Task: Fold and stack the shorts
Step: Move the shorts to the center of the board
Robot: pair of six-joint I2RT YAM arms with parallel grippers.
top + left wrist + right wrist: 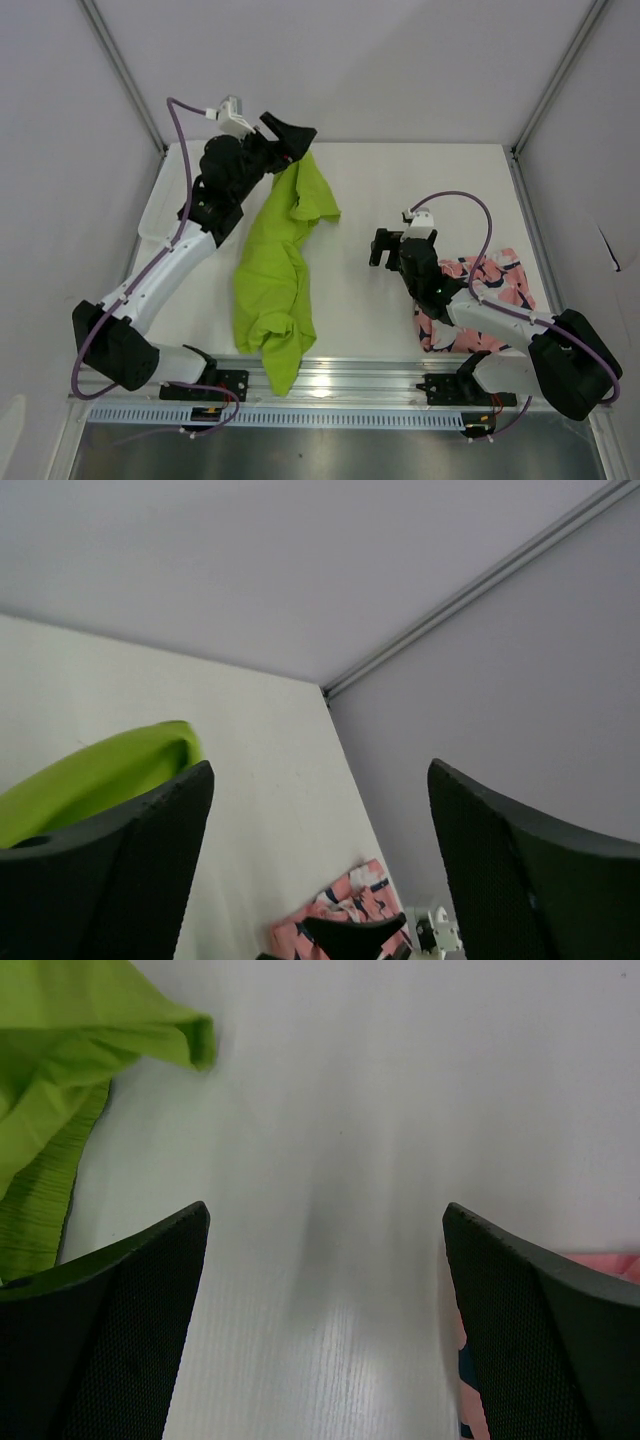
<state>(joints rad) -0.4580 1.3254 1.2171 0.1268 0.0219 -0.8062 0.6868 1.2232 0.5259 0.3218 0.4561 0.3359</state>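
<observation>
From above, you see the lime green shorts (272, 280) stretching from the left gripper (290, 135) to the near edge of the table (400, 180), and the pink shorts (500, 285) under the right arm (500, 320). Your wrist views show the left gripper and the right gripper (383, 248) spread wide, gripping nothing.

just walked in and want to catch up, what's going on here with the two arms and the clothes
Two robot arms are folding shorts on a white table. The left gripper is at the far end of the long, plain lime green fabric shorts, jaws open with nothing between them. The right gripper hovers open over bare table beside the crumpled pink printed shorts. Neither pair is folded or stacked yet.
</observation>
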